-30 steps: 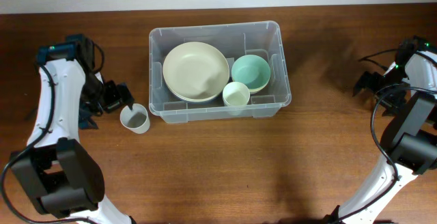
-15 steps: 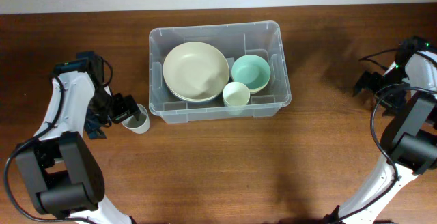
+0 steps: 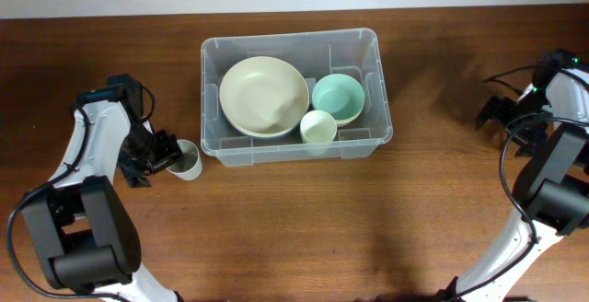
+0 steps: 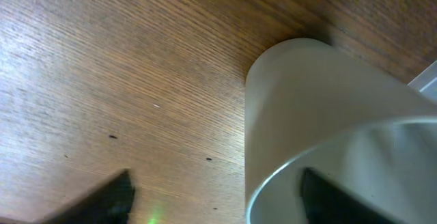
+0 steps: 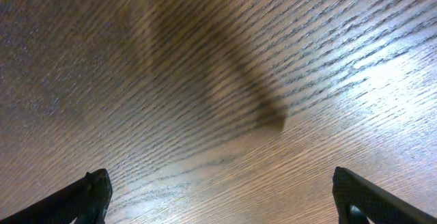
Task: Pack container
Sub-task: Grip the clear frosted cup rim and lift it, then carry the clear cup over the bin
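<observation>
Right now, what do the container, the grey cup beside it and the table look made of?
Container: clear glossy plastic; the dishes and table show through its walls. Grey cup: seemingly frosted translucent plastic, matte; its wall glows softly, so frosted glass is possible. Table: wood or wood-look veneer, satin; grain lines and soft glare.

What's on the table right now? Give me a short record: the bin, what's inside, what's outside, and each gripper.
Container: clear plastic bin, mid-table, no lid
Inside: cream bowl, teal bowl, pale green cup
Outside: frosted white cup, upright, beside the bin's front left corner
Left gripper: open, one finger inside that cup, one outside
Right gripper: open, empty, over bare wooden table
</observation>
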Motion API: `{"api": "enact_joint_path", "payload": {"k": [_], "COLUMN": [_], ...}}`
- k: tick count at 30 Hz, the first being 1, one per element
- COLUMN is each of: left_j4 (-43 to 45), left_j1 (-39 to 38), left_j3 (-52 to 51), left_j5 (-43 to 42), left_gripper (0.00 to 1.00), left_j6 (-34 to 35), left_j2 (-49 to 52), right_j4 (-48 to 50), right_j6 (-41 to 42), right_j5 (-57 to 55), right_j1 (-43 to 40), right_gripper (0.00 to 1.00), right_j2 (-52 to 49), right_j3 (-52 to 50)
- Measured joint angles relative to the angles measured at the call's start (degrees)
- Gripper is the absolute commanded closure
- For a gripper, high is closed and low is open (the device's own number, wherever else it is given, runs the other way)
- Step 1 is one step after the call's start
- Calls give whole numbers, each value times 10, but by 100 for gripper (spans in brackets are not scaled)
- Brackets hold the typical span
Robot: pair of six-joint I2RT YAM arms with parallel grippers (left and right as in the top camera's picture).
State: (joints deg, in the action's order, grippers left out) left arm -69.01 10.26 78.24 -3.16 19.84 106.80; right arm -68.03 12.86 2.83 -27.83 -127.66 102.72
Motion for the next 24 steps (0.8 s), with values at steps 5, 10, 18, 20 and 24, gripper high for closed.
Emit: {"api": "enact_joint_path", "payload": {"k": [5, 10, 18, 20, 24], "left_j4": [4, 14, 18, -4, -55], "left_j1": [0, 0, 27, 52, 113], "left_j3": [0, 0, 17, 51, 181], "left_j5": [0, 0, 2, 2, 7], "left_gripper": [97, 99, 99, 99, 99], "left_j6": [0, -3, -3, -3, -3], "left_j2": [0, 0, -1, -1, -1], "right_j4": [0, 0, 0, 0, 0], "right_j6": [0, 0, 0, 0, 0], "right_j5": [0, 0, 0, 0, 0], "right_j1": [0, 0, 0, 0, 0], "right_gripper": [1, 1, 1, 1, 1], "right_j2": [0, 0, 0, 0, 0], "right_j3": [0, 0, 0, 0, 0]}}
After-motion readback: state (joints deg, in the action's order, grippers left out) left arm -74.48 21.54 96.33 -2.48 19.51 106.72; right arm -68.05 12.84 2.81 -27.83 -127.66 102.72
